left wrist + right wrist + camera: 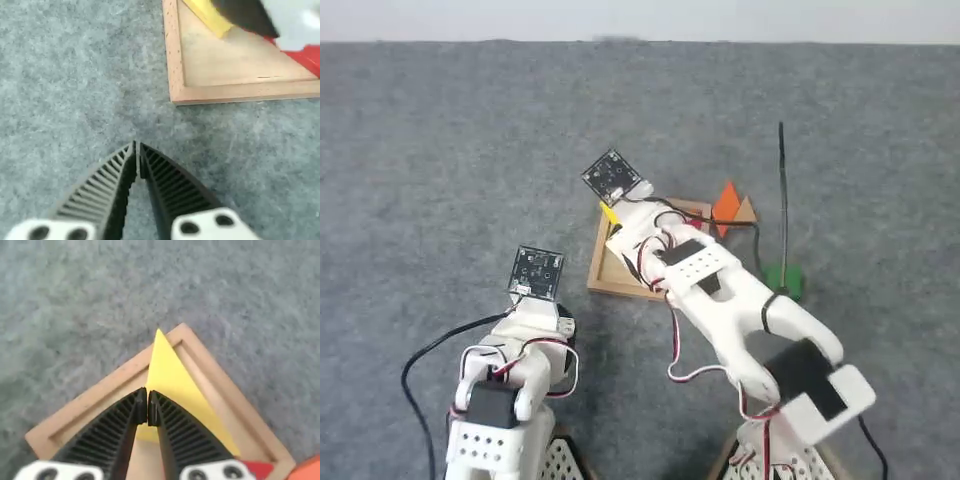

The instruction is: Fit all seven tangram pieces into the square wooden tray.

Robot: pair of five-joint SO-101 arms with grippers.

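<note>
Yellow triangle (172, 382) sits in the tray (90, 400) corner, at the tips of the clenched, empty right claw (148, 407), with a red piece (259, 471) beside it. An orange piece (727, 205) and a tan piece (747, 211) wait outside beyond that claw, so most fitting remains; the left claw (137, 150) is clenched too.

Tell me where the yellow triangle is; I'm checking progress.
High view: the yellow triangle sits in the far left corner of the wooden tray, under the right end effector.
</note>
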